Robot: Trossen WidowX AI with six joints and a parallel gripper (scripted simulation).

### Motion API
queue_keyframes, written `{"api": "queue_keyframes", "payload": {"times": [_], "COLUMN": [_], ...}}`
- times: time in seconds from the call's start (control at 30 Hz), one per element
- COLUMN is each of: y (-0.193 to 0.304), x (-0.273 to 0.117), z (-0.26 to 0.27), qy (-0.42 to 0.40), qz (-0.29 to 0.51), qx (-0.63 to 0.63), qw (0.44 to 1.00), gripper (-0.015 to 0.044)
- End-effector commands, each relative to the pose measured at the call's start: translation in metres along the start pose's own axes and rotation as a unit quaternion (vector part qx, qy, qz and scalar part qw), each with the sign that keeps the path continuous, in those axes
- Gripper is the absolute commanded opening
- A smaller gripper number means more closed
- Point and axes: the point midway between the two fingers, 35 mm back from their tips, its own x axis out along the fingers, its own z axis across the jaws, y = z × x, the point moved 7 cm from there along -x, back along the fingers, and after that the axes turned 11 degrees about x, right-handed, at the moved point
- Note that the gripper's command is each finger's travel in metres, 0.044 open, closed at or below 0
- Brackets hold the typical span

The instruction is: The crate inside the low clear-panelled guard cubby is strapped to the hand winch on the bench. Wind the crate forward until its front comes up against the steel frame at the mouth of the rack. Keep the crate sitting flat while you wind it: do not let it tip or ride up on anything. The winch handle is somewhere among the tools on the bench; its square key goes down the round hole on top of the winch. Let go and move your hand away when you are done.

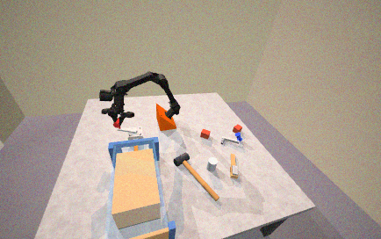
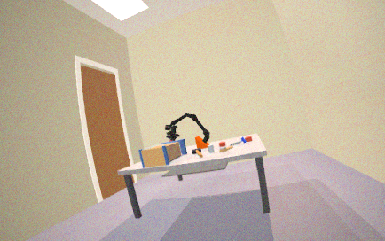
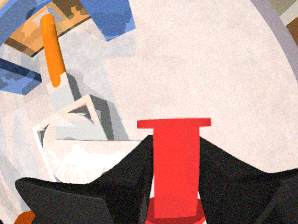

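Note:
The tan crate (image 1: 135, 176) sits flat, as far as can be seen, in the clear-panelled cubby, close behind the blue frame (image 1: 133, 141) (image 3: 114, 19) at its mouth; whether they touch is unclear. An orange strap (image 1: 136, 148) (image 3: 54, 55) runs from it to the winch (image 1: 135, 136) (image 3: 62, 116). The white arm of the winch handle (image 1: 127, 130) (image 3: 107, 150) reaches over the winch top; its key is hidden. My gripper (image 1: 117, 121) (image 2: 172, 139) (image 3: 171, 140) is shut on the handle's red grip (image 3: 176, 170), to the side of the winch and above the bench.
An orange wedge (image 1: 167, 123) (image 2: 201, 143) stands beside the arm's base. A mallet (image 1: 199, 179), a grey cylinder (image 1: 212, 164), a tan tool (image 1: 233, 162), two red blocks (image 1: 204, 133) (image 1: 237, 128) and a blue-gripped crank (image 1: 230, 140) lie to the right on the bench.

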Motion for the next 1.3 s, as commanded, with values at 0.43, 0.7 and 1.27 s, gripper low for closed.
{"api": "queue_keyframes", "payload": {"times": [0.43,0.7,1.27], "y": [-0.031,-0.040,-0.055], "x": [0.017,0.021,0.030], "z": [0.017,0.025,0.045], "qy": [-0.006,-0.006,-0.007], "qz": [-0.008,-0.008,-0.008], "qx": [-0.013,-0.013,-0.013], "qw": [1.000,1.000,1.000], "gripper": [0.0000,0.0000,0.0000]}}
